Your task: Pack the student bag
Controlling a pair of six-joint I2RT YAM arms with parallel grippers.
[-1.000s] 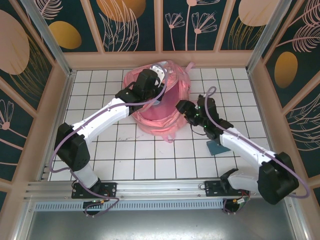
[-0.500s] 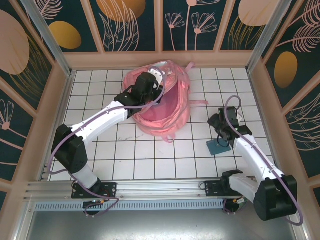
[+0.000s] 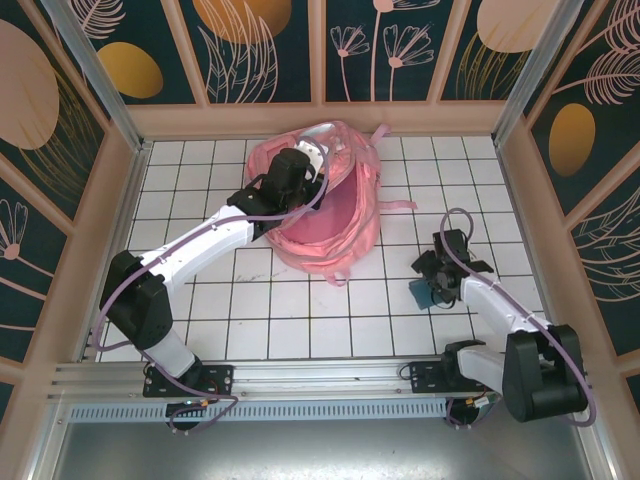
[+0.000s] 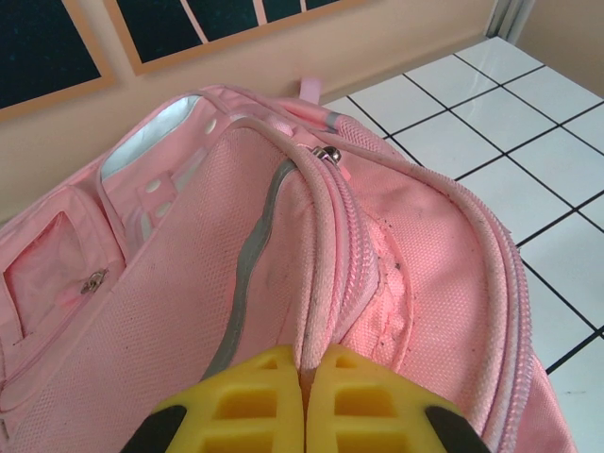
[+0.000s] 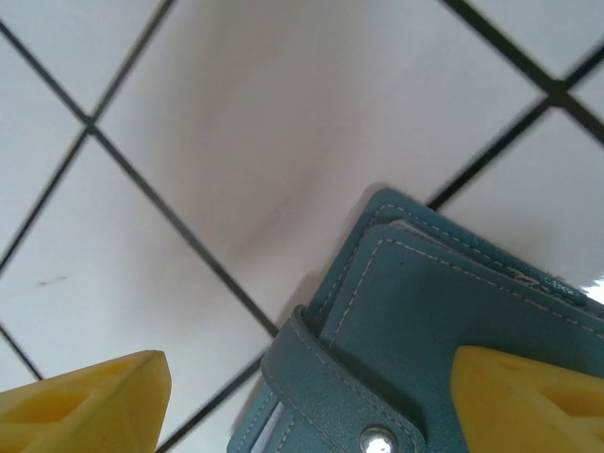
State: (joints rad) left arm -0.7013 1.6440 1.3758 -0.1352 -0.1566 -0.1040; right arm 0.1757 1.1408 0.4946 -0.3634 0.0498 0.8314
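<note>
1. Swinging away from the student bag (image 3: 335,215), the right gripper (image 3: 432,283) now hangs over the blue snap case (image 5: 425,321). Its jaws are spread to either side, seemingly not yet touching it.
2. The left gripper (image 4: 304,382) stays pinched on the bag's opening rim (image 4: 321,245), propping the mouth open at the far middle of the tiled table (image 3: 250,300).
3. The case looks like the next item to pack.

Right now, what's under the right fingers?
A blue snap-closure case lying on the white tiled table, below the open right fingers. One finger covers its right part; what's under the case is hidden.
</note>
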